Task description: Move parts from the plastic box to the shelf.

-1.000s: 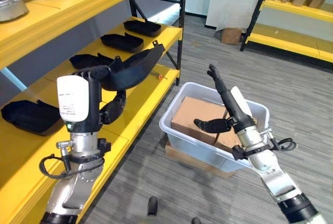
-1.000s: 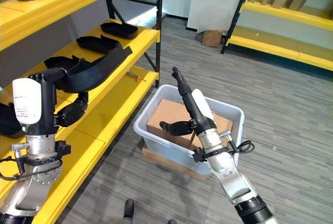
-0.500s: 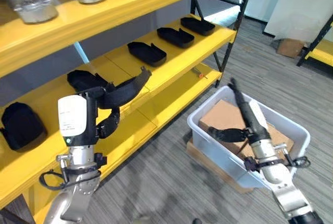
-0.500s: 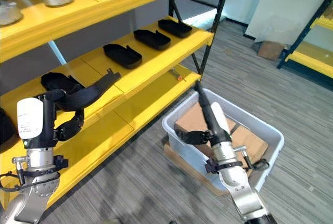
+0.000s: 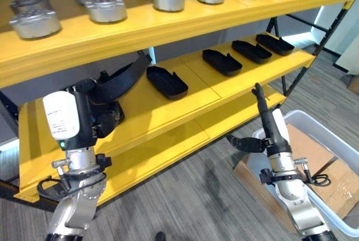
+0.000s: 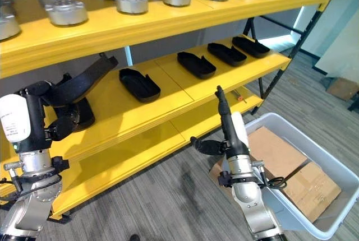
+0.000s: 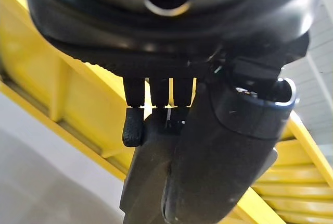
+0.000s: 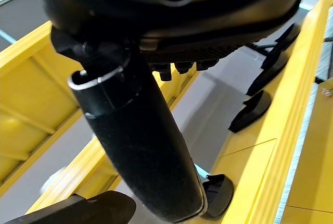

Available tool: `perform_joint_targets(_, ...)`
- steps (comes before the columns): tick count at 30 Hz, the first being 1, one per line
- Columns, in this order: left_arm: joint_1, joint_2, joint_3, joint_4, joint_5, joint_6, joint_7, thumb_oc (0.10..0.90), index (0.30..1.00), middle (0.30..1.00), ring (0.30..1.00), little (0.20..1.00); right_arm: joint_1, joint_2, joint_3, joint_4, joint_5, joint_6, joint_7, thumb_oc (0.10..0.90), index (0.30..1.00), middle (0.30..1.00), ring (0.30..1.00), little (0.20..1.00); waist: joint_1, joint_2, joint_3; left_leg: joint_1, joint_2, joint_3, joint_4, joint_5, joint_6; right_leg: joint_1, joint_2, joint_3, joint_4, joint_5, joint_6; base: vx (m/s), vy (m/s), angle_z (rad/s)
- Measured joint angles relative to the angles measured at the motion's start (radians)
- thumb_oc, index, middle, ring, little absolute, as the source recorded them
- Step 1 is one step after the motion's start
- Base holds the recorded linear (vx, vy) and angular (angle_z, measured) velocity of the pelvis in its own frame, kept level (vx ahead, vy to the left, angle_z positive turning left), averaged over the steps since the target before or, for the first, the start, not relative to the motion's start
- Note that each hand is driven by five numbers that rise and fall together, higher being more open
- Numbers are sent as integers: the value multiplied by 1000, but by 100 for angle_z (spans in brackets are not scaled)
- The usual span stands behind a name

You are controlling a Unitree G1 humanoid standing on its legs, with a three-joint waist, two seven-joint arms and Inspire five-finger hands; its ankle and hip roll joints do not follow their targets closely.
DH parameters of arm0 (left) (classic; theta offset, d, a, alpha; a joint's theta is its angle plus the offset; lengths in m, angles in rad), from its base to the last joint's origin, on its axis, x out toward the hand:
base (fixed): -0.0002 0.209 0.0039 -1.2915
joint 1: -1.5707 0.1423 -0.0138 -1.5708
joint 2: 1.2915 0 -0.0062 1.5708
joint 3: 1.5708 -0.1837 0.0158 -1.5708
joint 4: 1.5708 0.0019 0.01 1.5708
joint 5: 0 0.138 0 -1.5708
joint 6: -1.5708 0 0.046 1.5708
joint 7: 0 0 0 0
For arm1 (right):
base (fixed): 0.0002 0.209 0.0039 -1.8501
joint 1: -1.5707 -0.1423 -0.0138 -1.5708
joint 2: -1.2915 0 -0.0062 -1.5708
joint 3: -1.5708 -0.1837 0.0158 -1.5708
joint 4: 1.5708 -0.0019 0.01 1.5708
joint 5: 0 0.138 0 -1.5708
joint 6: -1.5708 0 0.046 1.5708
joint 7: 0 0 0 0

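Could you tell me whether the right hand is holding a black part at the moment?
No, the right hand holds nothing, its fingers straight above the floor beside the plastic box.

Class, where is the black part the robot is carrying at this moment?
The black part is in the left hand, at the left of the eye views, over the middle shelf beside a black tray.

Yellow shelf (image 5: 168, 103), black parts (image 5: 166, 80) along it. Silver castings (image 5: 106, 9) up top. Pale grey box (image 6: 331, 174) holds brown cardboard (image 6: 280, 151), on grey striped floor (image 6: 185, 207).
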Motion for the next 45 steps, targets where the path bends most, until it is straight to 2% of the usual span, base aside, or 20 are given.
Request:
perform_joint_targets(6, 16, -1, 0, 1, 7, 0, 30, 400, 300, 300, 300, 300, -3, 14, 0, 38, -17, 15, -8, 900, 1000, 1000, 1000, 1000, -2, -25, -13, -10, -11, 23, 0, 8, 10, -30, -13, 28, 3, 18, 25, 1, 201, -12)
perform_joint_targets(11, 45, -1, 2, 7, 21, 16, 38, 400, 300, 300, 300, 300, 6, 17, 14, 42, -22, 35, -7, 900, 1000, 1000, 1000, 1000, 1, -29, -13, -7, -61, 47, 1, 2, 43, -78, -71, 53, 76, 28, 26, -34, 268, -11)
perform_joint_targets(14, 55, -1, 2, 39, 44, 23, 39, 400, 300, 300, 300, 300, 6, 17, 28, 42, -26, 40, -7, 900, 1000, 1000, 1000, 1000, -1, -12, -8, -4, -82, 62, 0, -1, 68, -136, -101, 44, 166, 63, -4, -36, 160, -12)
perform_joint_targets(16, 56, -3, 2, 60, 50, 29, 39, 400, 300, 300, 300, 300, 7, 14, 36, 43, -30, 41, -1, 900, 1000, 1000, 1000, 1000, -5, 12, 13, 14, -79, 60, -2, -2, 94, -150, -101, 7, 212, 109, -36, -8, 65, -6)
perform_joint_targets(17, 56, -6, 2, 70, 50, 38, 39, 400, 300, 300, 300, 300, 15, 12, 38, 45, -33, 40, 3, 900, 1000, 1000, 1000, 1000, -16, 29, 23, 18, -66, 49, -4, -1, 106, -178, -78, 23, 299, 37, -29, 70, 32, 14)
perform_joint_targets(18, 58, -19, 26, 84, 50, 43, 41, 400, 300, 300, 300, 300, 17, 7, 43, 47, -39, 35, 12, 900, 1000, 1000, 1000, 1000, -22, 32, 25, 11, -49, 43, 0, 0, 107, -230, 41, 92, 414, -91, -30, 70, 40, 23)
perform_joint_targets(19, 58, -29, 44, 98, 47, 49, 42, 400, 300, 300, 300, 300, 18, 8, 44, 48, -38, 29, 15, 900, 1000, 1000, 1000, 1000, -24, 33, 25, 0, -39, 20, 0, 2, 107, -248, 157, 193, 432, -160, -39, 56, -25, 53)
perform_joint_targets(20, 55, -30, 48, 114, 45, 72, 40, 400, 300, 300, 300, 300, 20, -3, 38, 48, -38, 25, 13, 900, 1000, 1000, 1000, 1000, -39, 16, 21, -22, -58, 1, 0, 13, 111, -242, 280, 243, 351, -186, -79, 28, -39, 56)
perform_joint_targets(21, 57, -37, 45, 120, 46, 80, 38, 400, 300, 300, 300, 300, 15, -15, 33, 49, -38, 23, 12, 900, 1000, 1000, 1000, 1000, -35, 14, 20, -37, -79, -9, -3, 17, 114, -228, 297, 256, 290, -165, -162, 43, -33, 67)
perform_joint_targets(23, 56, -50, 28, 130, 43, 80, 28, 400, 300, 300, 300, 300, 11, -56, 26, 60, -38, 23, 11, 900, 1000, 1000, 1000, 1000, -30, 49, 26, -58, -79, -36, -4, 20, 110, -184, 315, 271, 178, -103, -166, 43, -77, 39)
perform_joint_targets(25, 60, -74, 32, 129, 41, 80, 21, 400, 300, 300, 300, 300, 25, -64, 26, 80, -37, 26, 16, 900, 1000, 1000, 1000, 1000, -28, 59, 25, -58, -81, -66, -4, 32, 96, -137, 315, 239, 108, -74, -174, 105, -90, 45)
perform_joint_targets(34, 121, -77, 39, 118, 20, 75, 18, 400, 300, 300, 300, 300, 14, -64, 16, 76, -15, 24, 16, 900, 1000, 1000, 1000, 1000, -19, 36, 28, -63, -100, -100, 31, 31, 92, -41, 314, 196, -26, -38, -171, -13, -80, 20)
perform_joint_targets(36, 72, -79, 21, 119, -2, 68, 4, 400, 300, 300, 300, 300, 11, -75, 13, 79, -7, 24, 14, 900, 1000, 1000, 1000, 1000, -25, 19, 47, -135, -128, -135, 132, 52, 56, -45, 294, 149, -21, -41, -173, -103, -52, 95)
perform_joint_targets(38, 30, -77, 19, 116, -3, 57, -1, 400, 300, 300, 300, 300, -19, -76, 14, 79, -7, 21, 14, 900, 1000, 1000, 1000, 1000, -25, -6, 78, -191, -151, -138, 198, 76, -1, -51, 256, 116, -25, -37, -206, 5, 27, 71)
perform_joint_targets(39, 28, -76, 32, 112, -4, 56, 1, 400, 300, 300, 300, 300, -41, -61, 17, 80, -7, 17, 14, 900, 1000, 1000, 1000, 1000, -13, -10, 95, -230, -110, -86, 354, -47, 27, -51, 250, 104, -28, -27, -224, 51, 62, 33)
perform_joint_targets(40, 20, -69, 37, 121, -6, 57, 4, 400, 300, 300, 300, 300, -42, -54, 19, 78, -6, 16, 13, 900, 1000, 1000, 1000, 1000, -12, -21, 99, -232, -41, -42, 402, -95, 29, -50, 247, 81, -26, -24, -230, 99, 159, 42)
perform_joint_targets(41, 16, -66, 45, 119, -13, 58, 4, 400, 300, 300, 300, 300, -41, -46, 19, 76, -6, 14, 7, 900, 1000, 1000, 1000, 1000, -27, -35, 107, -206, 56, 11, 385, -113, 36, -42, 252, 71, -24, -32, -235, 111, 173, 40)
perform_joint_targets(43, 7, -74, 31, 129, -36, 52, 20, 400, 300, 300, 300, 300, -35, -51, -5, 78, -6, 7, 2, 900, 1000, 1000, 1000, 1000, -30, -29, 117, -142, 181, -24, 300, -100, -35, -41, 244, 74, -11, -30, -216, 145, 185, 26)
perform_joint_targets(44, 5, -73, 33, 127, -38, 51, 21, 400, 300, 300, 300, 300, -31, -48, -13, 78, 2, 7, -7, 900, 1000, 1000, 1000, 1000, -51, -24, 117, -117, 264, 8, 237, -89, -54, -40, 251, 66, -8, -37, -208, 161, 181, 26)
perform_joint_targets(45, 3, -75, 30, 127, -38, 50, 21, 400, 300, 300, 300, 300, -28, -49, -19, 79, 4, 8, -15, 900, 1000, 1000, 1000, 1000, -62, -17, 119, -87, 303, -5, 177, -75, -75, -40, 255, 64, -3, -41, -203, 168, 210, 22)
